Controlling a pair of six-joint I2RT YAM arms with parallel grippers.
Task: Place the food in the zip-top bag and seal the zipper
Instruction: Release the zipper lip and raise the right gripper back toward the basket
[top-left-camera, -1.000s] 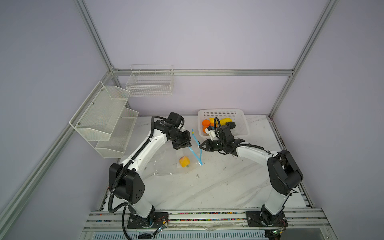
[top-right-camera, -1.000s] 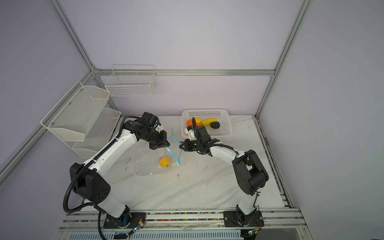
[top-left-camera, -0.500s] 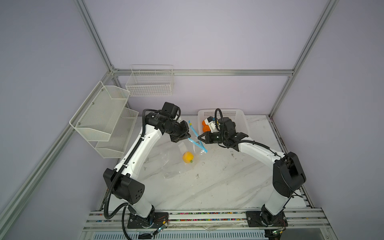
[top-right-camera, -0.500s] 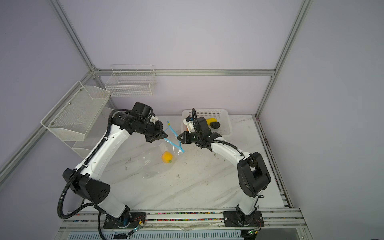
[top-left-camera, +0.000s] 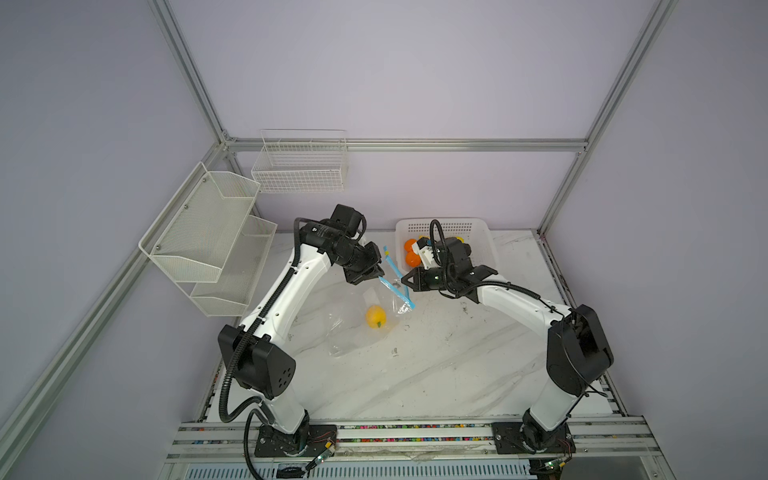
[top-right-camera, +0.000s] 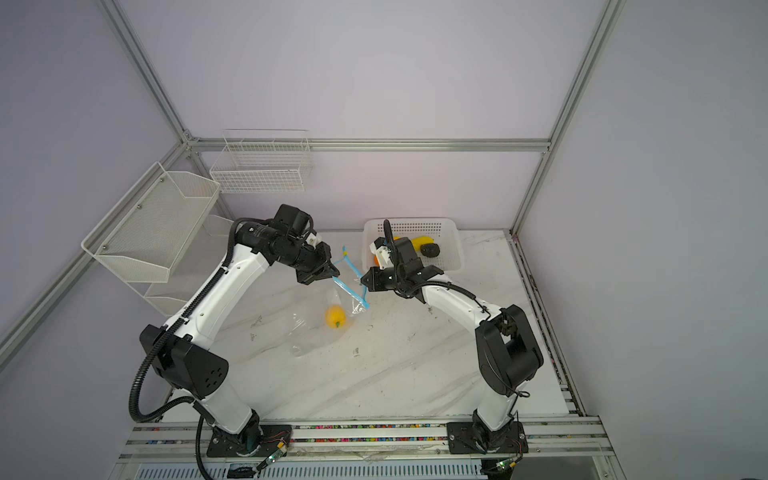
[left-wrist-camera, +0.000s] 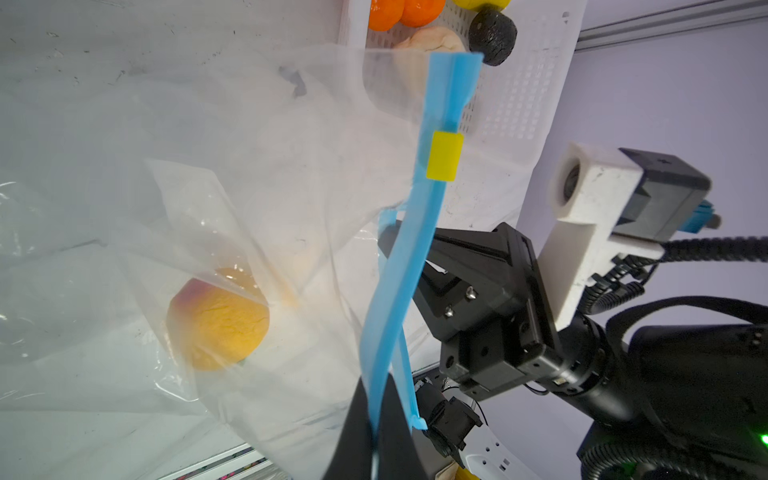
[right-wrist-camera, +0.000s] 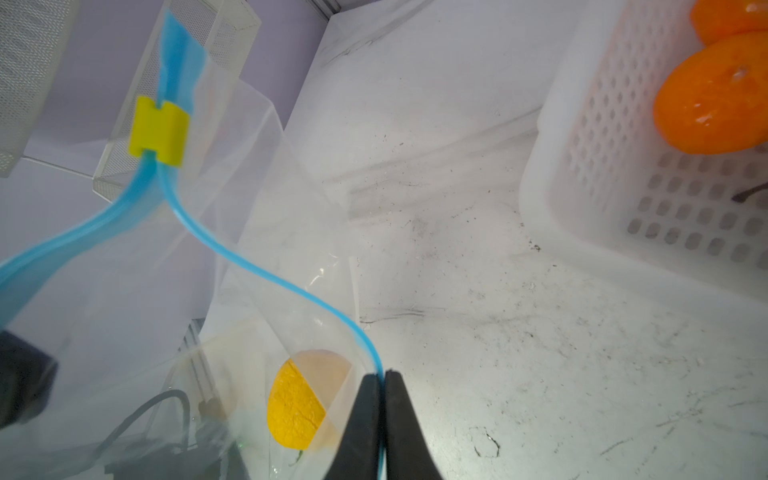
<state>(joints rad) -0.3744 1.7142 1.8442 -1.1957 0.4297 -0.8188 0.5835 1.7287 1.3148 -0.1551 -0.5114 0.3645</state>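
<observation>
The left gripper (top-left-camera: 380, 276) is pinched tight on one lip of the zipper (top-left-camera: 398, 289). Its wrist view shows the black fingers (left-wrist-camera: 357, 432) pressed together with the blue strip running out between them. Below it, the zip-top bag (top-left-camera: 353, 316) hangs from the zipper and trails down to the table toward the near left. One yellow fruit (top-left-camera: 375, 317) lies inside it, near the mouth.

In both top views the zipper's long axis runs obliquely. The yellow tab (top-right-camera: 344, 248) end points toward the back wall, and the other end drops toward the near right. The tab is only a speck there, while the wrist views show it clearly (left-wrist-camera: 444, 156), with the two blue lips splitting apart just past it (right-wrist-camera: 158, 131).

The right gripper (top-left-camera: 404, 281) is clamped on the other lip, its fingers (right-wrist-camera: 365, 415) closed on the thin blue edge. The fruit (right-wrist-camera: 295, 411) shows through the film beside them.

At the far right stands the white basket (top-right-camera: 453, 249). A top view shows the long yellow piece (top-right-camera: 422, 241) and the dark lump (top-right-camera: 430, 250), with the right arm covering much of the rest. The left wrist view adds the cream bulb (left-wrist-camera: 430, 39), partly behind the bag, and tangerines (left-wrist-camera: 399, 12) cut off by the frame edge.
</observation>
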